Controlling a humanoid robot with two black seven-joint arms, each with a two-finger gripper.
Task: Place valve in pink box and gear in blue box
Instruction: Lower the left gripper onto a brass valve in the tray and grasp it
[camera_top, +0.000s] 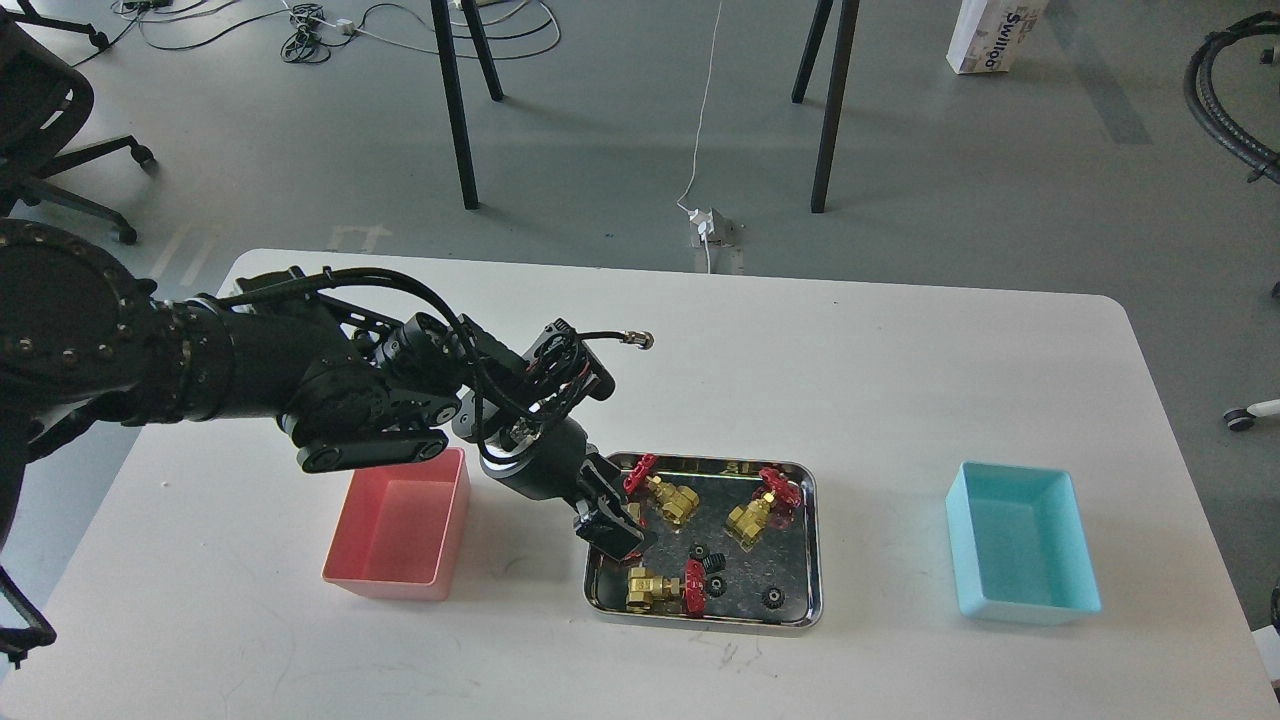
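Observation:
A shiny steel tray (806, 545) in the middle of the table holds three visible valves: one at the upper left (668, 498), one at the upper right (759, 511), one at the front (660, 589). Four black gears lie among them, two (706, 558) in the middle, one (716, 585) just below them, one (772, 598) at the front right. My left gripper (612, 533) is low over the tray's left side; its dark fingers cannot be told apart, and whatever lies under it is hidden. The pink box (398, 524) stands left of the tray and shows nothing inside. The blue box (1020, 540) stands at the right and shows nothing inside.
The white table (880, 400) runs on in front of the tray and boxes, out of view. My left arm (300, 390) stretches across the table's left side, partly over the pink box's far edge. Chair legs and cables stand on the floor behind.

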